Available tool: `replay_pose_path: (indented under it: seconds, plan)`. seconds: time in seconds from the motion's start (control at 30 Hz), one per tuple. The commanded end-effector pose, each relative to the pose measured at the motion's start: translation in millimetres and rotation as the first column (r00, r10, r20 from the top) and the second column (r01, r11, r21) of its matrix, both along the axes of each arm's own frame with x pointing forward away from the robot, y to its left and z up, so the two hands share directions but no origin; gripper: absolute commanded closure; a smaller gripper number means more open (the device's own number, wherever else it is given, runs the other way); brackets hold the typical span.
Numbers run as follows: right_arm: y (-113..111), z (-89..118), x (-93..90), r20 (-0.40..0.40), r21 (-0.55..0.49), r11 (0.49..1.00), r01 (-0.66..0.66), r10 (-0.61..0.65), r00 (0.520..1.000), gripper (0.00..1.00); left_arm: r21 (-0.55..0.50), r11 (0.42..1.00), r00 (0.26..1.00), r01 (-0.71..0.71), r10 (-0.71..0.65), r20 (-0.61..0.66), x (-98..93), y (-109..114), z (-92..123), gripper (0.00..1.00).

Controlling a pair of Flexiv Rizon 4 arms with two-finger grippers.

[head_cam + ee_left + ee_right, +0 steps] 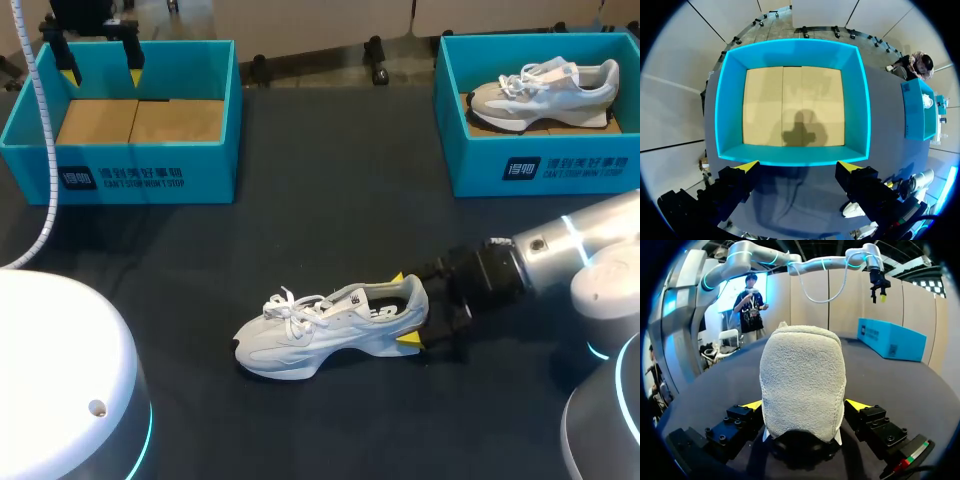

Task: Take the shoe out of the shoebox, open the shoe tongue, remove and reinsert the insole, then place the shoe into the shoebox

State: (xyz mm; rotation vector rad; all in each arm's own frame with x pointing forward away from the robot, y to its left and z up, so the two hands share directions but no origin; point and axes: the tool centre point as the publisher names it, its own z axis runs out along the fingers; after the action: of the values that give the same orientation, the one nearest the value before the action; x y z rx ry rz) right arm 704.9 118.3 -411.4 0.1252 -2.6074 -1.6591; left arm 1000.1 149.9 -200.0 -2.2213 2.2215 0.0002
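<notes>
A white lace-up shoe (320,330) lies on its sole in the middle of the dark table, toe toward my left. My right gripper (403,310) is open at its heel, one yellow tip on each side. In the right wrist view the shoe's heel (802,375) fills the space between the fingers of the right gripper (805,405). The empty teal shoebox (140,175) stands at the far left. My left gripper (102,75) hangs open above it; its wrist view looks down past the gripper (797,165) into the shoebox (795,155) with its bare cardboard floor.
A second teal shoebox (545,165) at the far right holds another pale shoe (545,90). Dark tabletop (330,200) lies between the two boxes and the shoe. A white cable (45,150) hangs down past the left box.
</notes>
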Motion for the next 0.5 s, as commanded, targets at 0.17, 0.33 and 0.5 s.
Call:
replay_pose_path:
  seconds: [0.17, 0.33, 0.5]
  plan:
    - [4.4, -2.4, -1.1, -0.001, 0.001, 1.000, 0.002, -0.002, 1.000, 0.00, 0.000, 1.000, 1.000, 0.000, 0.000, 0.000, -0.1, 0.1, 0.0, 0.00]
    - [7.3, -2.1, -1.9, 0.005, -0.001, 1.000, 0.000, 0.000, 1.000, 0.00, 0.000, 1.000, 1.000, 0.000, 0.000, 0.000, -0.1, 0.1, 0.0, 0.00]
    - [8.7, -2.4, -2.1, 0.004, -0.005, 1.000, 0.007, -0.007, 1.000, 0.52, 0.000, 1.000, 1.000, 0.000, 0.000, 0.000, -0.1, 0.1, 0.0, 0.00]
